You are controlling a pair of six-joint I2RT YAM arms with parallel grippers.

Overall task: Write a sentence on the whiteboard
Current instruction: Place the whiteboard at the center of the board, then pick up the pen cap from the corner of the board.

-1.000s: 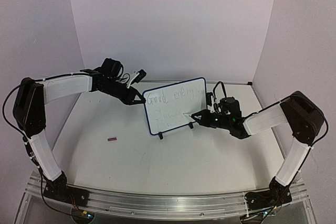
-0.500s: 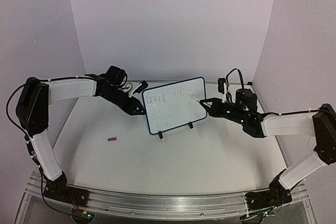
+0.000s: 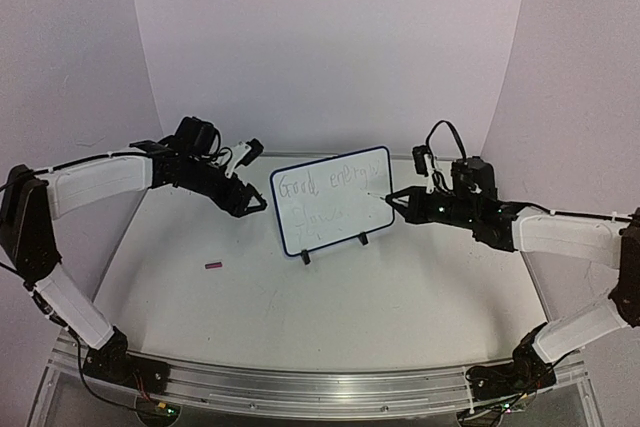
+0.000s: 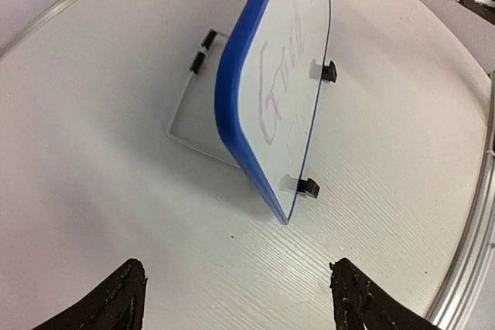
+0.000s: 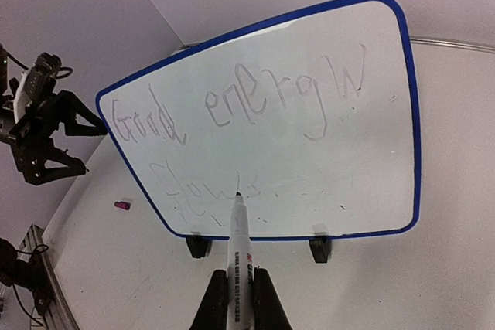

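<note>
The white table (image 3: 330,317) carries the whiteboard (image 3: 332,209), which stands upright on two black feet just past the middle, toward 12 o'clock. The sentence (image 5: 263,100) runs across it in two faint lines, the upper reading roughly "Good energy", the lower unclear. At the board's 9 o'clock the left gripper (image 3: 257,205) hangs just beside the blue frame without touching it, its fingers spread wide with nothing between them. At 3 o'clock the right gripper (image 3: 398,200) is clamped on a marker (image 5: 237,246) whose tip points at the lower line; contact cannot be told. A small pink piece (image 3: 213,266) lies at the board's 8 o'clock.
</note>
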